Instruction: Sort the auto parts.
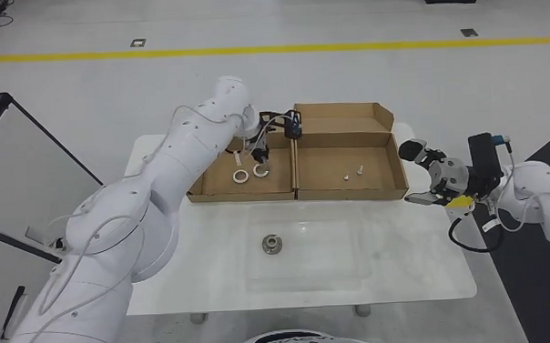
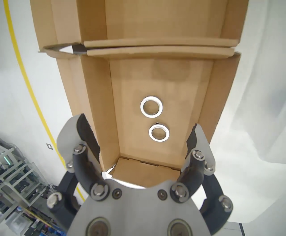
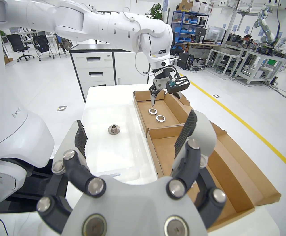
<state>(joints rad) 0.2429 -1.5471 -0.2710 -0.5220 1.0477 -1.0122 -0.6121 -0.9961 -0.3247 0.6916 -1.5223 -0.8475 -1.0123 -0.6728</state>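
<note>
Two silver rings (image 1: 241,177) (image 1: 260,170) lie side by side on the floor of the left cardboard box (image 1: 199,187). My left gripper (image 1: 259,154) hangs open just above them, nothing between its fingers; in the left wrist view the rings (image 2: 151,106) (image 2: 159,133) show between the spread fingers (image 2: 83,131). Two small white parts (image 1: 345,177) (image 1: 358,168) rest in the right box (image 1: 398,163). A metal flanged hub (image 1: 272,243) sits on the table in front of the boxes. My right gripper (image 1: 421,175) is open and empty, past the right box's outer end.
The two boxes stand end to end, flaps raised at the back (image 1: 341,115). The hub (image 3: 114,129) lies in a shallow clear tray (image 1: 351,260) at the table's middle. The white table (image 1: 424,275) ends shortly beyond the right gripper.
</note>
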